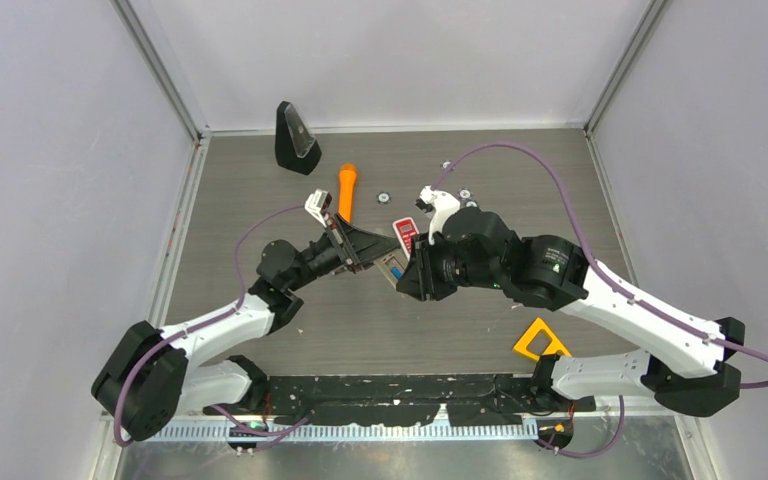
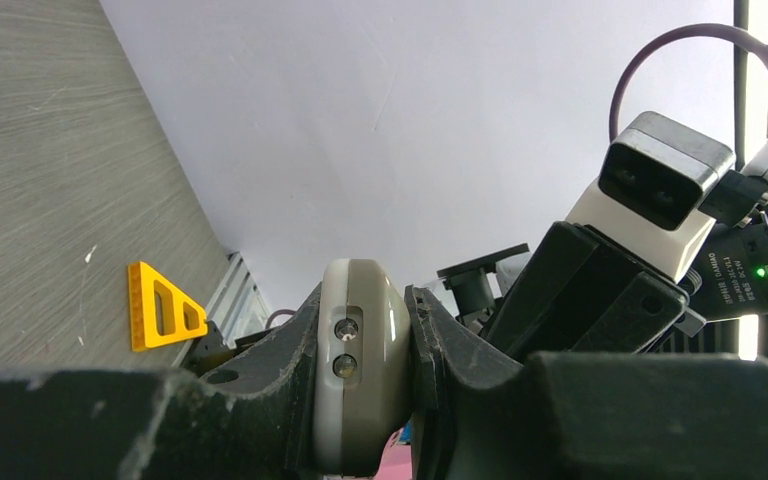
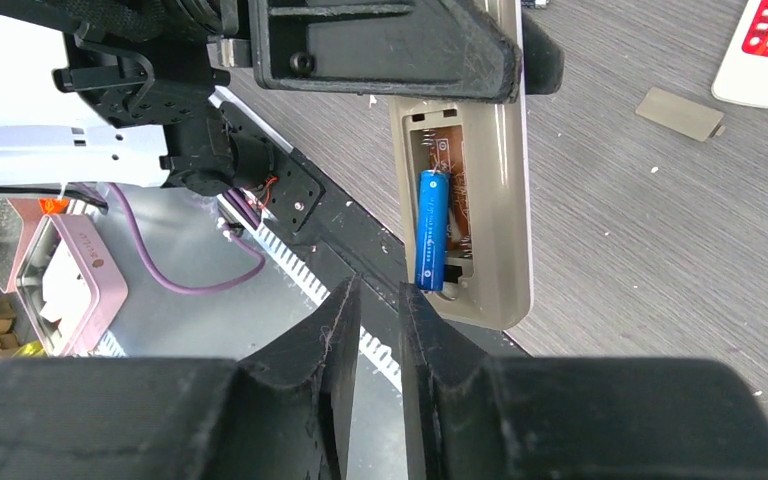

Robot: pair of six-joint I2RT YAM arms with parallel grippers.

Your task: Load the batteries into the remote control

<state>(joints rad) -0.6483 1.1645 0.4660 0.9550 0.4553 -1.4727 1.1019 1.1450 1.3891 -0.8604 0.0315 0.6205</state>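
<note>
My left gripper [image 2: 362, 300] is shut on a grey remote control [image 2: 360, 370] and holds it above the table, its open battery bay facing my right gripper. In the right wrist view the remote [image 3: 505, 200] holds one blue battery [image 3: 431, 228] lying in the left slot; the slot beside it shows bare contacts. My right gripper [image 3: 380, 290] is narrowly open and empty, its tips just off the bay's near end. In the top view the two grippers [image 1: 375, 262] [image 1: 407, 280] meet at mid-table. No other batteries show.
The grey battery cover [image 3: 678, 112] lies on the table beside a red-and-white remote [image 1: 405, 233]. An orange torch-like object [image 1: 346, 190], a black wedge [image 1: 295, 138] and small round discs [image 1: 383, 198] lie at the back. A yellow triangle [image 1: 540, 340] lies front right.
</note>
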